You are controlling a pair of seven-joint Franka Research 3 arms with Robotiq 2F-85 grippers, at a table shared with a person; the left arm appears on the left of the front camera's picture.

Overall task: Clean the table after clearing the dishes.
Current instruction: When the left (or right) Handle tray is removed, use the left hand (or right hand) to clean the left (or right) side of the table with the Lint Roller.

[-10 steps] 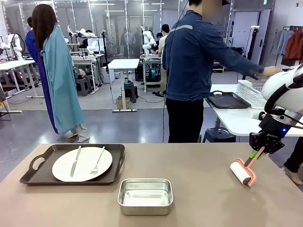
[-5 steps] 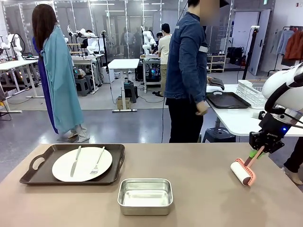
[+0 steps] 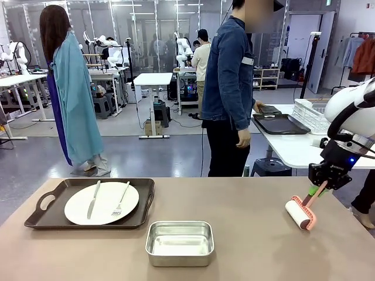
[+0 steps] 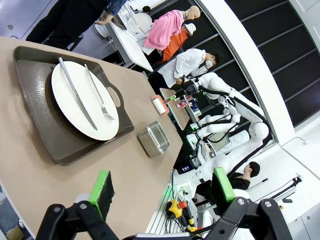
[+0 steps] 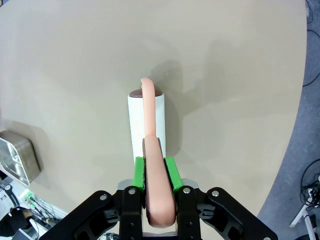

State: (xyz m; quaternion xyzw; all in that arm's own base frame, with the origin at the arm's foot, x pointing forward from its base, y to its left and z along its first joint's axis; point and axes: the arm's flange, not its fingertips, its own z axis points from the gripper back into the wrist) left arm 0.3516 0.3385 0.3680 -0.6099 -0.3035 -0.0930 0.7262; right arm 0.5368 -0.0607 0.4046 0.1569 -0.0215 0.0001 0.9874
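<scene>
Your right gripper (image 3: 317, 190) is clamping the pink handle of the lint roller (image 3: 300, 214), green pads pinching it from both sides. The white roll is lying low at the right end of the tabletop (image 3: 246, 202), near the edge. You cannot tell from these views whether it is pressing on the surface or hanging just above it.

Your left gripper (image 4: 162, 190) is hanging released, jaws wide apart with nothing between them, above the left part of the tabletop.

Dishes: one dark tray (image 3: 36, 218) is sitting on the left half of the tabletop, carrying a white plate (image 3: 105, 208) with a knife (image 3: 92, 200) and a fork (image 3: 121, 199) lying side by side on it. A steel pan (image 3: 179, 242) is standing just right of the tray, toward the near edge, apparently empty. The person (image 3: 229, 82) is standing at the far side, turned toward the white table (image 3: 293, 149) behind, where a second tray (image 3: 281, 124) is resting.

Step in hand, as judged: clearing is looking not yet started and rolling is starting from the bare right end.

Next move, as judged: you are raising the roller up and away from the tabletop. The left half is waiting until the tray is gone. Watch the pan when strokes are nearing the middle.
</scene>
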